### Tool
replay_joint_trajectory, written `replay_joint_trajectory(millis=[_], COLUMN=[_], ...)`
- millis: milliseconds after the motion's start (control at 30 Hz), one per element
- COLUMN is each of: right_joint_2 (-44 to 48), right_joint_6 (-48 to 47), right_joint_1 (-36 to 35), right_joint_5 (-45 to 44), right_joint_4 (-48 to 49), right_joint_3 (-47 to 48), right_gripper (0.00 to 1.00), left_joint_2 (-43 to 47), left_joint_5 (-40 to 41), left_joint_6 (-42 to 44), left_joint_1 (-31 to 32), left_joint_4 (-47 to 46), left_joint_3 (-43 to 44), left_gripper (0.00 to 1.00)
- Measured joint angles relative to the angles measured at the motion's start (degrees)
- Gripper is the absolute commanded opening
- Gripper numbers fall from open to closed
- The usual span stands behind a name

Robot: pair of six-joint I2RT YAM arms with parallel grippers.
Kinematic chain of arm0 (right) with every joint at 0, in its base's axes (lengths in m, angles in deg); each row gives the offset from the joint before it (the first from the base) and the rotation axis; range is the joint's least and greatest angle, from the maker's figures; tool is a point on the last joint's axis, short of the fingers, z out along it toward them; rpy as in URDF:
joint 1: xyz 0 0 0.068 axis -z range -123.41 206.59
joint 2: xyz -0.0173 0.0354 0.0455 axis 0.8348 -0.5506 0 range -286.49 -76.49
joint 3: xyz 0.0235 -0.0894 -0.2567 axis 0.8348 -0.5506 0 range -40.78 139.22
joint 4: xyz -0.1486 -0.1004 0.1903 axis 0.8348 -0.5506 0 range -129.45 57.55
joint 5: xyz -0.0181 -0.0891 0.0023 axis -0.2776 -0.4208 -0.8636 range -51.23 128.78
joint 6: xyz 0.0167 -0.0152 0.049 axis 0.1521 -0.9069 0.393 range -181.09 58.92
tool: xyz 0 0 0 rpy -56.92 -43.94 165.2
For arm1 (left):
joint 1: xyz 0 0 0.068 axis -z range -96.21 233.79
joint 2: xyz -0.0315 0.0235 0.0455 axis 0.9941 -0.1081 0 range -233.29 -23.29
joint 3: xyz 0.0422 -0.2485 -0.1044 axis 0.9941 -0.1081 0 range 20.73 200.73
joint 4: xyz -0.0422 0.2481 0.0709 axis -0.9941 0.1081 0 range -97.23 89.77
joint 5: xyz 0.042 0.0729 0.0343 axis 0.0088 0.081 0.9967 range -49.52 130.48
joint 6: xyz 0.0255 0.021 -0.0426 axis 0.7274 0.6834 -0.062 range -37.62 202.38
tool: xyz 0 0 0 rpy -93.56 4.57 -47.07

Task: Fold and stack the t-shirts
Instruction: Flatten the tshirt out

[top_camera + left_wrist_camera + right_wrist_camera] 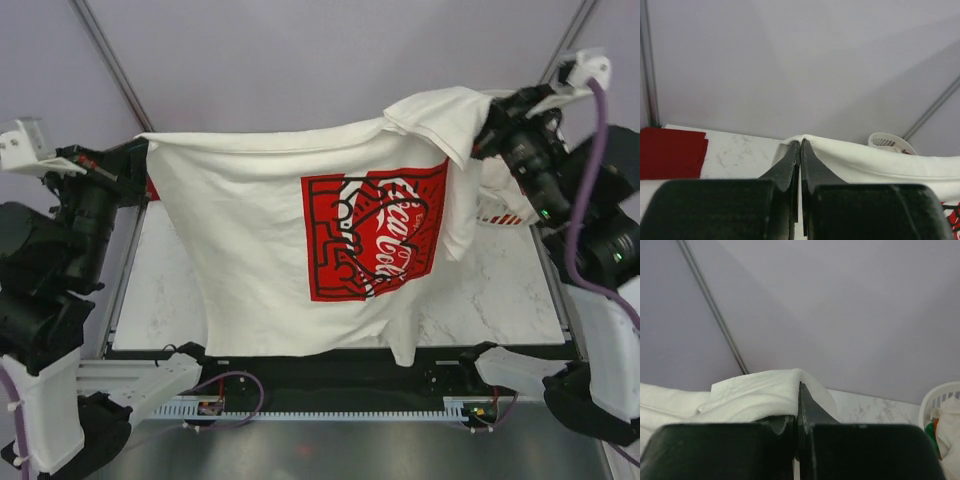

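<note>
White basket [935, 396], cream cloth [950, 440] inside

— Top view?
— High behind the near edge, looking down over the whole tabletop [500, 290].
— The wrists?
— High too, sighting close along their own fingers [812, 167] toward the far edge. All three share the cream t-shirt [865, 160].
</note>
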Motion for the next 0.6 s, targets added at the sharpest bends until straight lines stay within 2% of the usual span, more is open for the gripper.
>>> replay_joint_trajectory(millis=[167, 200, 233, 300, 433, 467, 500, 533, 567, 600], right_joint_2=[-17.9, -21.2, -25.6, -35.2, -61.5, -68.3, -72.9, -75.0, -75.2, -75.1], right_joint_6=[-2.2, -2.6, -3.1, -4.0, -7.2, -7.7, -7.9, -7.8, -7.5, -7.2], right_joint_1=[0.1, 0.1, 0.1, 0.1, 0.2, 0.2, 0.3, 0.5, 0.7, 0.9], right_joint_5=[-4.4, -5.7, -7.3, -12.0, -21.8, -23.7, -25.7, -27.3, -28.3, -29.3], right_joint_4=[0.0, 0.2, 0.6, 1.4, -0.7, -2.2, -2.4, -3.3, -3.6, -4.3], right_joint_3=[6.8, 8.4, 10.2, 15.1, 37.3, 43.2, 44.8, 42.3, 38.2, 33.4], right_gripper=[0.00, 0.11, 0.29, 0.98, 0.98, 0.98, 0.98, 0.98, 0.98, 0.98], left_joint_2=[-9.4, -11.8, -14.3, -21.0, -38.9, -44.7, -50.7, -57.0, -63.3, -70.5], left_joint_5=[5.0, 5.7, 5.8, 4.0, -2.4, -4.3, -6.1, -7.8, -9.4, -10.7], left_joint_6=[3.6, 4.3, 4.9, 5.1, 3.5, 3.0, 2.8, 2.6, 2.4, 2.4], left_joint_1=[-0.3, -0.9, -1.8, -6.8, -19.7, -22.3, -24.2, -26.0, -27.3, -28.6], left_joint_4=[-2.9, -3.9, -4.7, -6.7, -9.3, -8.8, -8.1, -7.5, -5.9, -2.3], left_joint_3=[1.3, 1.4, 1.6, 2.1, 3.9, 5.2, 7.7, 10.8, 14.6, 20.5], left_gripper=[0.02, 0.02, 0.02, 0.02, 0.02, 0.06, 0.10, 0.19, 0.66, 0.76])
